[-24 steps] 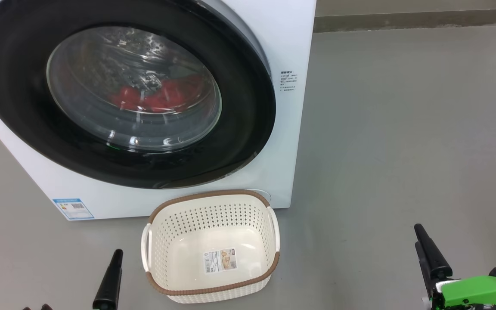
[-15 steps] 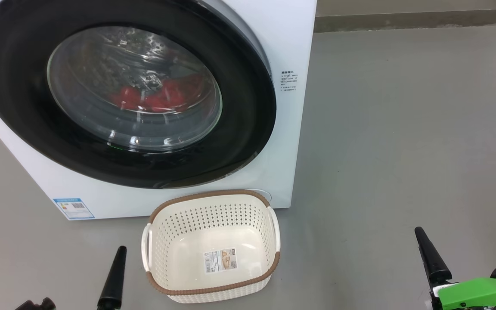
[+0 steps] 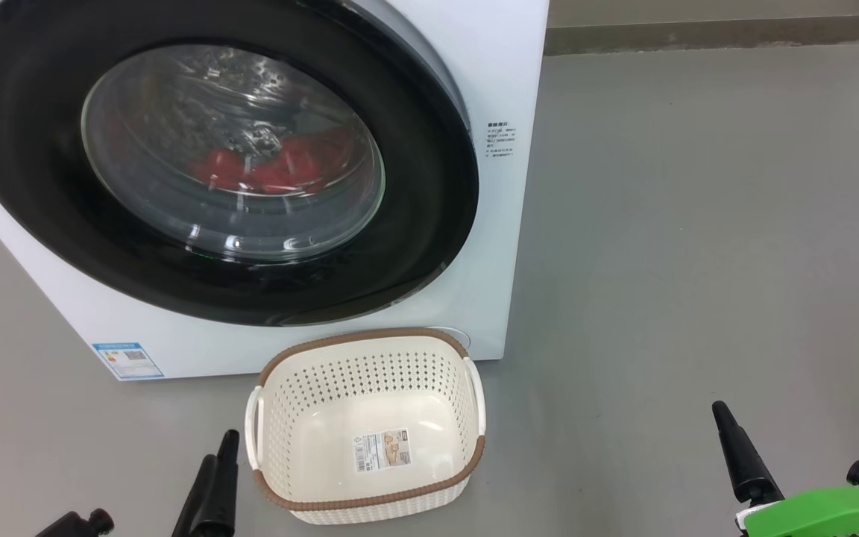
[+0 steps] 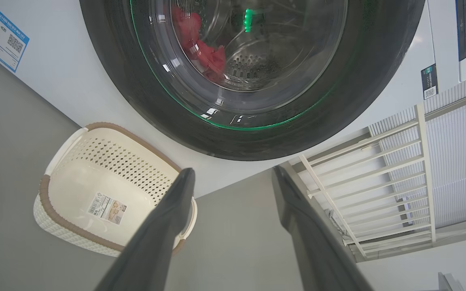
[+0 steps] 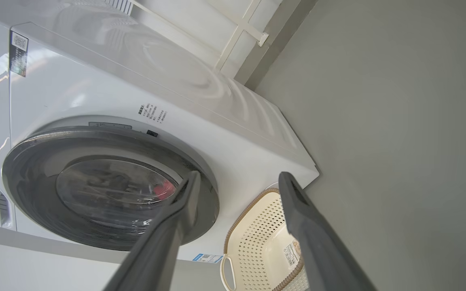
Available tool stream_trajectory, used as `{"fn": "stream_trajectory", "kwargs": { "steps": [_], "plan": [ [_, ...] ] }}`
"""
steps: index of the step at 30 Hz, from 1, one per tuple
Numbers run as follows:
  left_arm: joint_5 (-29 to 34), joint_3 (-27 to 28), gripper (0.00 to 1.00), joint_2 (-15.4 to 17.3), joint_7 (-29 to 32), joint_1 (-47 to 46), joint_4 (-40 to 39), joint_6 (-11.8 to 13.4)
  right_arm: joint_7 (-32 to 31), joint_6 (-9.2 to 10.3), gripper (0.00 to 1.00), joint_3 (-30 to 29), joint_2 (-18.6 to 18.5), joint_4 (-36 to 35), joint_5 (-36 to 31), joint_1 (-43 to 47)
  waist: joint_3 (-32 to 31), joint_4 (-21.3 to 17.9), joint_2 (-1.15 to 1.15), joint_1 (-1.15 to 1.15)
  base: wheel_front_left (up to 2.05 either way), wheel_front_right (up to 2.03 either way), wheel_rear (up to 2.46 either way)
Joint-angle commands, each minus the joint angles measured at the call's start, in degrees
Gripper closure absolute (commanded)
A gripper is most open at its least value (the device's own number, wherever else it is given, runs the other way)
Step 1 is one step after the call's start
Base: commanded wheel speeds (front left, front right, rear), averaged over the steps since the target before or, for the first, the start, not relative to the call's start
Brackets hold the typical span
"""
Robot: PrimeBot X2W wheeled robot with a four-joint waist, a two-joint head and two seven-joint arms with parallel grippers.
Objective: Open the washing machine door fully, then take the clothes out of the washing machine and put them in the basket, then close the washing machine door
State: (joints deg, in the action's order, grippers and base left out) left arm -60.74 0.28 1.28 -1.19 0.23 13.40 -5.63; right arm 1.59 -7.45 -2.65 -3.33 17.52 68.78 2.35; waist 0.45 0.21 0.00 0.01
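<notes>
The washing machine (image 3: 508, 246) stands at the upper left. The washing machine door (image 3: 429, 224), with its black rim, lies against the front; I cannot tell whether it is latched. Behind its glass, the red clothes (image 3: 273, 168) lie in the drum, as the left wrist view also shows of the clothes (image 4: 206, 56). On the floor before the machine sits the empty basket (image 3: 359, 337). My left gripper (image 4: 233, 173) is open, its fingers (image 3: 217, 485) just left of the basket. My right gripper (image 5: 240, 177) is open too, its finger (image 3: 739, 459) far to the right.
Grey floor (image 3: 698, 224) stretches wide to the right of the machine up to the wall base (image 3: 698, 33). A white slatted frame (image 4: 378, 182) stands beside the machine in the left wrist view. A blue label (image 3: 126, 359) marks the machine's lower left corner.
My left gripper's fingers have shifted right, closer to the basket's left handle, and a second finger has come into sight. My right gripper has sunk slightly. Door, clothes and basket are unmoved.
</notes>
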Motion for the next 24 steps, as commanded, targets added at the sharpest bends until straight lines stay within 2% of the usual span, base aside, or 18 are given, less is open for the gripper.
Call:
{"fn": "stream_trajectory", "kwargs": {
  "steps": [1, 24],
  "plan": [
    [1.55, 0.61, 0.0, 0.97, -0.79, -0.62, -1.92, 0.18, 0.53, -0.01, 0.0, 0.82, -1.08, -1.75, -1.6, -0.81, 0.01, 0.0, 0.0, 0.0, 0.0, 0.0, 0.0],
    [19.27, -1.81, 0.0, 1.17, -4.87, 0.4, -4.48, 2.81, 4.57, -0.02, 0.0, 3.27, -2.7, -2.82, -14.93, 0.38, 0.06, 0.0, 0.0, 0.0, 0.0, 0.0, 0.0]
  ]
}}
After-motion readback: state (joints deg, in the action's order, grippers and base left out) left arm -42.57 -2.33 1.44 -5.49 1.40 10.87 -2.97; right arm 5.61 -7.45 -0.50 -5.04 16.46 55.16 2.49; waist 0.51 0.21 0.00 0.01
